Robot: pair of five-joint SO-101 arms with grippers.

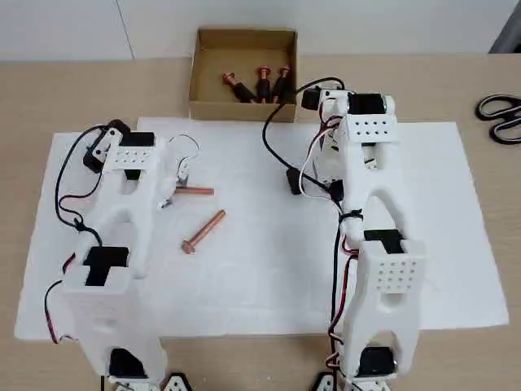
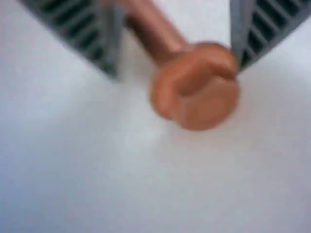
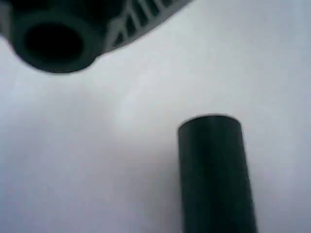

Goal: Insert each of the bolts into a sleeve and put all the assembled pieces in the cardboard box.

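1. Two bare bolts out on the white paper sheet [image 1: 269, 277], short of the box [image 1: 203, 102] and toward the left arm's side of it. Both of copper-coloured metal, with a smooth round shank and a wide flanged head.
2. Between the jaws of the left gripper [image 2: 176, 70], one bolt [image 2: 194, 90]. Jaws of ribbed grey plastic, set apart wider than the shank, so nothing clamped. White paper on view between the shank and one jaw, with the head's rim at that jaw's tip.
3. From above, long axis of this bolt parallel to the box's front wall, tip toward the right arm's side, head end under the gripper.
4. Farther from the box, a loose bolt [image 1: 203, 231], flat on the sheet and apart from both arms. Axis slanted, tip toward the box and the right arm's side, head turned away from the box.
5. Inside the box, of plain brown cardboard, square and open-topped, three pieces [image 1: 264, 84]. Each a copper bolt in a black tube, side by side, axes roughly front to back, copper heads toward the back wall. Leftmost one slanted.
6. At the right gripper [image 3: 112, 29], a matte black sleeve [image 3: 53, 41], a thick-walled tube with its round bore facing the wrist camera, up against ribbed grey plastic. Gripper apart or closed: cannot tell.
7. Apart from it, over the white sheet, a second sleeve [image 3: 214, 174], the same dull black, a straight-sided cylinder seen from the side. Standing or lying: cannot tell.
8. Off the sheet, on the pale wood table [image 1: 73, 90], black-handled scissors [image 1: 498, 114], well out from the box on the right arm's side.
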